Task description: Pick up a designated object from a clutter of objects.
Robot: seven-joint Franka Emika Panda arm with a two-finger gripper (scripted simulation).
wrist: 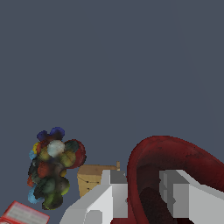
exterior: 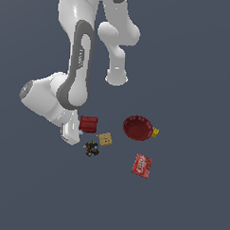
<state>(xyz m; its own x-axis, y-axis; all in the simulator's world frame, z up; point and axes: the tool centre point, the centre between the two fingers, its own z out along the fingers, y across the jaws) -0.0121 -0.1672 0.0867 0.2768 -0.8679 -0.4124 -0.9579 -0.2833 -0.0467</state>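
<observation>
The dark red ribbed cup lies on its side at the exterior view's left edge of the clutter. My gripper is low beside it, under the white arm. In the wrist view the cup's round rim fills the corner, and the gripper straddles its wall. One finger is outside the cup and the other is over the dark opening. The jaws stand apart. The clutter also holds a small tan wooden block, a dark multicoloured cluster, a red bowl, a yellow piece and a flat red box.
In the wrist view the multicoloured cluster, the wooden block and a corner of the red box sit close beside the fingers. The arm's white links rise over the cup. The floor is plain grey-blue.
</observation>
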